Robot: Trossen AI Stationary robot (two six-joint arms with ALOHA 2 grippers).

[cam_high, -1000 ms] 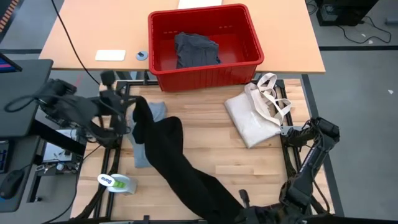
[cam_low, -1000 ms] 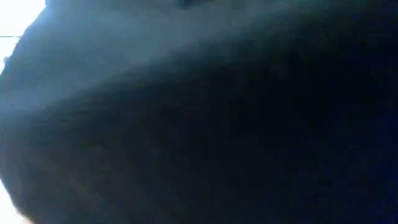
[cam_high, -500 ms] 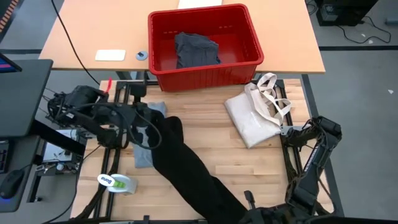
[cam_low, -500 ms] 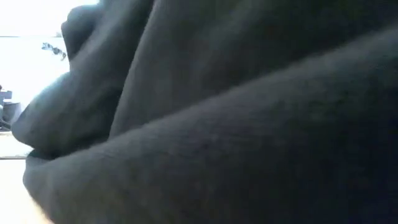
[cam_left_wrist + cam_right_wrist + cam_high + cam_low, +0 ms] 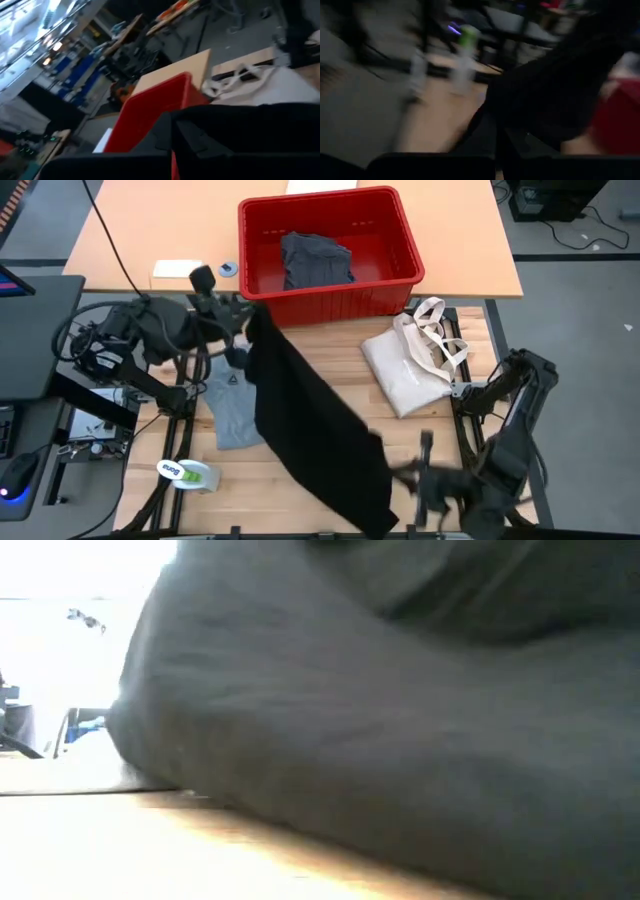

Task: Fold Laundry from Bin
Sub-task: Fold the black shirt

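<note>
With both grippers clamped on the black garment (image 5: 310, 430), left gripper (image 5: 252, 318) by the red bin (image 5: 330, 300) and right gripper (image 5: 400, 475) near the table's front edge, I'd pull evenly, keep it taut, then lay it flat beside the grey T-shirt (image 5: 230, 405).
</note>
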